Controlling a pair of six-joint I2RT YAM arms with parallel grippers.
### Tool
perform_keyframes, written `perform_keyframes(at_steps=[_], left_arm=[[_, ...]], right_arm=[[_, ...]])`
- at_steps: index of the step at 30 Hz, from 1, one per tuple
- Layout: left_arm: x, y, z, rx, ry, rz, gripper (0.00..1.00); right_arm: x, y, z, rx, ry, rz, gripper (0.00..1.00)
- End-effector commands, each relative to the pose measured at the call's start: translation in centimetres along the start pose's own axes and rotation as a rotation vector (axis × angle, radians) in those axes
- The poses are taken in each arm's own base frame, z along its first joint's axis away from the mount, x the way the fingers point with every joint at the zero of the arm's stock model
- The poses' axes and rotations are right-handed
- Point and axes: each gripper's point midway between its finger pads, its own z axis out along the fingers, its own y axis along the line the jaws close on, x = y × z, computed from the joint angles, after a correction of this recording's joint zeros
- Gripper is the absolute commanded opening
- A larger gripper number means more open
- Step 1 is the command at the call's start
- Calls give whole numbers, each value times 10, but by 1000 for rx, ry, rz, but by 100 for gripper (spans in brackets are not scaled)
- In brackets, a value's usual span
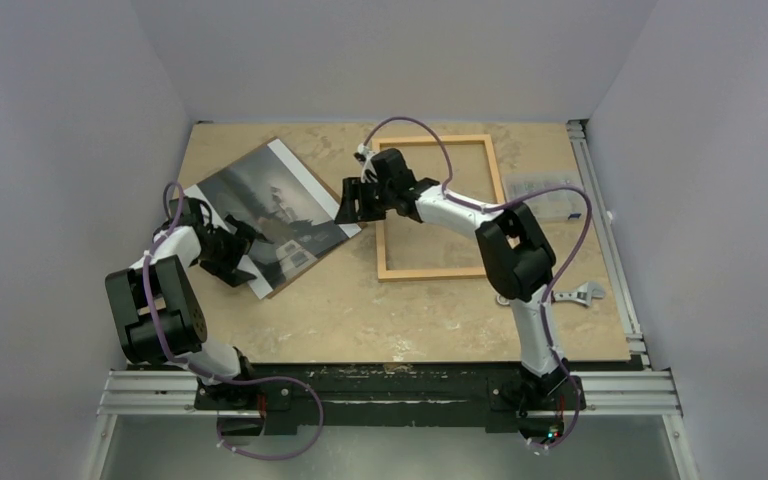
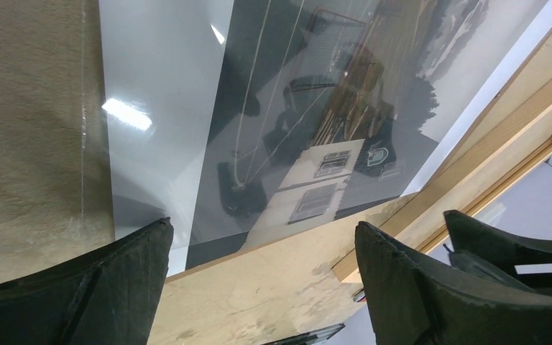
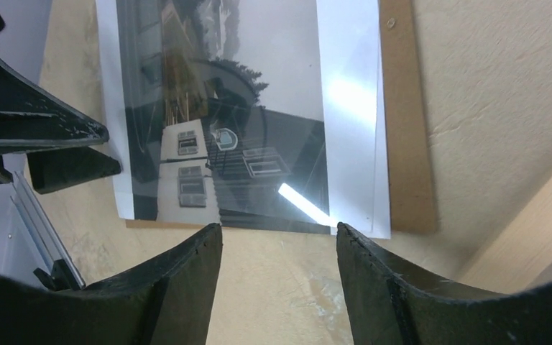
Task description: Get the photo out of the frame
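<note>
1. Tan tabletop point(image 1: 410, 320), boxed in by pale walls, carries the photo point(image 1: 265, 215) on its far-left part. The photo lies flat and askew, fully outside the frame point(image 1: 430, 272).
2. A brown backing board point(image 3: 406, 144) lies under the photo and shows past one white band. A clear pane point(image 2: 92, 86) rests on top and catches glare.
3. The frame lies flat just beside the photo, toward the far-right corner, with bare tabletop showing through its opening.
4. The right gripper point(image 1: 350, 205) hangs at the photo's corner nearest the frame, jaws moderately parted with nothing between them.
5. The left gripper point(image 1: 243, 245) sits over the photo's near edge, jaws spread wide and holding nothing. Whether it touches the pane cannot be told.
6. An adjustable wrench point(image 1: 575, 297) lies near the right edge, with a clear plastic box point(image 1: 550, 195) farther back along that edge.
</note>
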Motion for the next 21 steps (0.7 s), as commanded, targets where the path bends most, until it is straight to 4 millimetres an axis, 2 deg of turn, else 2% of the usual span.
perform_keyframes(at_steps=[1,5,8,11,17,21], left_arm=[[-5,-13,-15,54,-44,43,95],[5,-16,-31,109,-87,82,97],[19,-8,-38,113,-83,83,96],[33,10,-39,89,-91,49,96],[46,47,-36,13,-162,-12,99],[44,49,-31,68,-218,-7,100]], right_arm=[[0,29,0,-26,-58,-63,60],[5,46,14,-44,-65,-125,56],[5,46,25,-46,-72,-130,50],[3,42,32,-44,-82,-133,48],[2,39,49,-50,-60,-151,47],[1,38,54,-52,-56,-168,46]])
